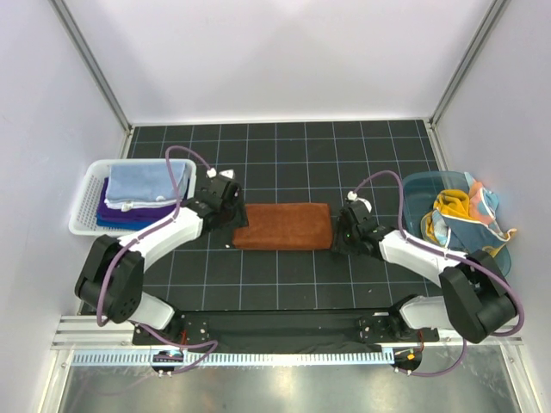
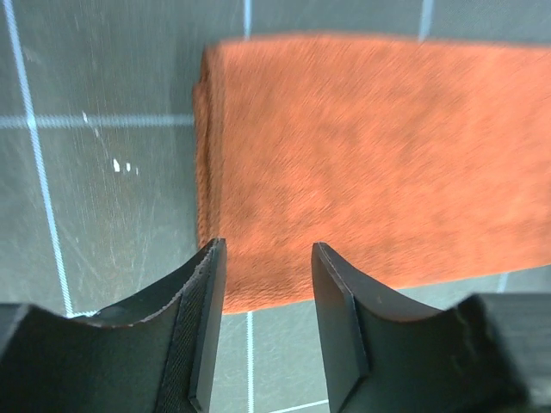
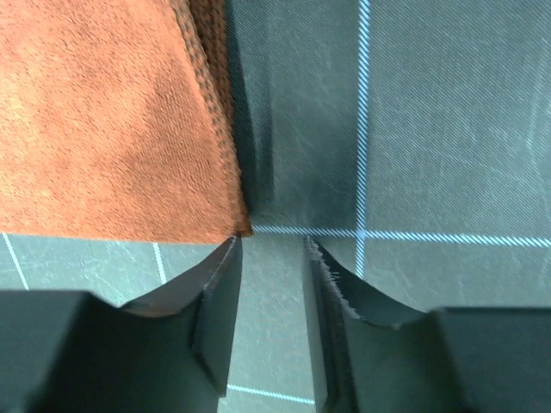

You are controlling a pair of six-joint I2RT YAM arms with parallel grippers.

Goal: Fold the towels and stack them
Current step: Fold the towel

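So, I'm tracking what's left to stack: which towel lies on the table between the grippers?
The rust-brown towel, folded flat on the mat; the others are stacked in the white basket or heaped in the teal tub.

Even bright overhead light; soft shadows; wrist views slightly blurred; no glare

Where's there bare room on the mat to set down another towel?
Widest: the far strip of mat, between the back wall and the rust towel. Narrower: between that towel and the arm bases. Crowded at the towel's ends: left hand and basket on one side, right hand and tub on the other.
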